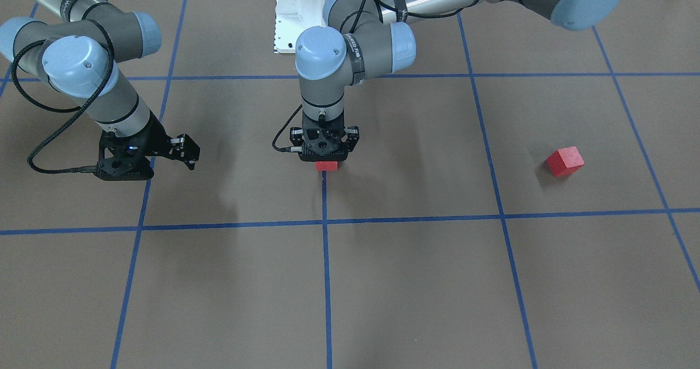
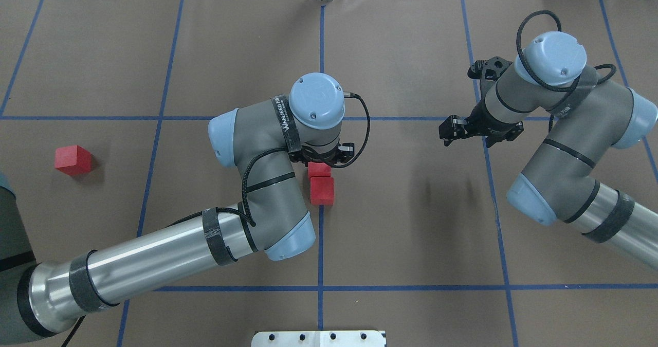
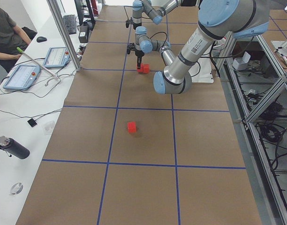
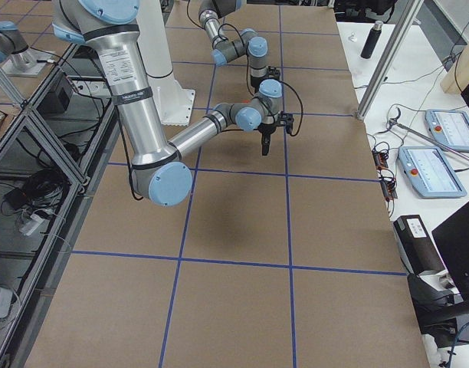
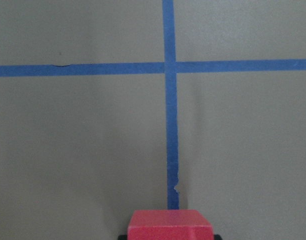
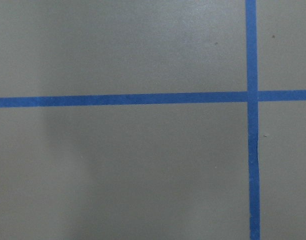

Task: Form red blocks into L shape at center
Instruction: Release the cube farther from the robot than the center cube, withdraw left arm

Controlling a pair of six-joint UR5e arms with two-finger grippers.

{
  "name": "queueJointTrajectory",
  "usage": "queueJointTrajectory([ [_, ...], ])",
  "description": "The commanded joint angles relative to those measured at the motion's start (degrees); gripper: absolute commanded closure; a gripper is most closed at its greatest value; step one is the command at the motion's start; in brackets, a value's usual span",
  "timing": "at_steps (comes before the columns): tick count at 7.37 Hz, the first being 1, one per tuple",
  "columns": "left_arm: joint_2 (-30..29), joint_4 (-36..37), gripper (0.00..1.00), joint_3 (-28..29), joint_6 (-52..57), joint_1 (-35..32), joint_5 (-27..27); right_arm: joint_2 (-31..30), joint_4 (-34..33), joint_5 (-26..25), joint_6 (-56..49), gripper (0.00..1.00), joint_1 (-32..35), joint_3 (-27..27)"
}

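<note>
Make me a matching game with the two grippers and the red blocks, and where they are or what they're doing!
Things:
1. left gripper
2. right gripper
3. lone block
4. middle block

Places or states:
A. lying free on the middle blue line
B. empty, with no block near it
C. all alone, far out on the robot's left side
D. closed on the third block

Pairs: 1-D, 2-B, 3-C, 4-A

The bench (image 2: 411, 223) is covered in matt brown paper, gridded with smooth blue tape (image 2: 321, 244). The red blocks (image 2: 322, 190) look matt. The left arm's tube (image 2: 154, 249) is brushed metal and the joint caps (image 2: 315, 96) are glossy plastic.
</note>
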Motion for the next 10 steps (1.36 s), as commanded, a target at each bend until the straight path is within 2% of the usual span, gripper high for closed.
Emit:
queueJointTrajectory([
  [1, 0.0, 0.0, 0.97, -0.1, 0.1, 0.2, 0.0, 0.1, 0.0, 0.0, 0.0, 0.00, 0.0, 0.0],
  [3, 0.0, 0.0, 0.97, -0.1, 0.1, 0.4, 0.0, 0.1, 0.0, 0.0, 0.0, 0.00, -0.1, 0.0],
  [4, 0.1, 0.0, 0.85, -0.1, 0.1, 0.5, 0.0, 0.0, 0.0, 0.0, 0.0, 0.00, 0.0, 0.0],
  [5, 0.1, 0.0, 0.65, -0.1, 0.2, 0.6, 0.0, 0.1, 0.0, 0.0, 0.0, 0.00, 0.0, 0.0],
  [6, 0.1, 0.0, 0.52, -0.1, 0.2, 0.7, 0.0, 0.1, 0.0, 0.1, -0.1, 0.00, 0.1, 0.0],
  [8, 0.1, 0.0, 0.37, -0.1, 0.2, 0.7, 0.0, 0.2, 0.0, 0.1, -0.1, 0.00, 0.1, 0.1],
  [10, 1.0, -0.1, 0.08, -0.4, 0.3, 1.1, 0.1, 0.3, 0.0, 0.1, -0.1, 0.00, 0.4, 0.1],
])
